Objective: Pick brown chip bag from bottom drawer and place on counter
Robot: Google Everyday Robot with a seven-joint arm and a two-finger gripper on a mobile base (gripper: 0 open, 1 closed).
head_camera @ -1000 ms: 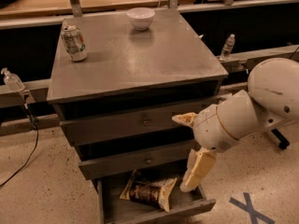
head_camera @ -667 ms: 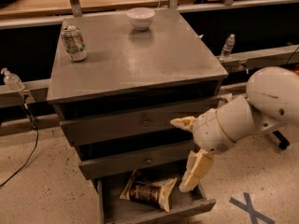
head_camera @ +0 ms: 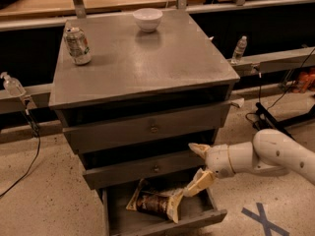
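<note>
Camera view, looking down on a three-drawer grey cabinet. The bottom drawer (head_camera: 165,226) is pulled out, and the brown chip bag (head_camera: 153,201) lies inside it, crumpled and angled, with its right end raised toward the arm. The end effector (head_camera: 191,168) hangs at the drawer's right side, just in front of the middle drawer (head_camera: 147,169). Its two cream fingers (head_camera: 201,180) are spread wide, one above the other, and hold nothing. The lower fingertip sits at the bag's raised right edge; whether it touches the foil cannot be told.

The step in hand, by judgement, is the reach and grasp. To do it well, the end effector should drop further into the drawer so that the fingers straddle the raised end of the bag rather than press on it from above. They should close on a firm fold, since crinkly foil slips and collapses. The lift should come outward first, clear of the middle drawer's front, then upward.

The surface (head_camera: 162,65) on top of the cabinet carries a soda can (head_camera: 78,45) at its left rear and a white bowl (head_camera: 147,18) at the rear centre. The near half suits the placement.
</note>
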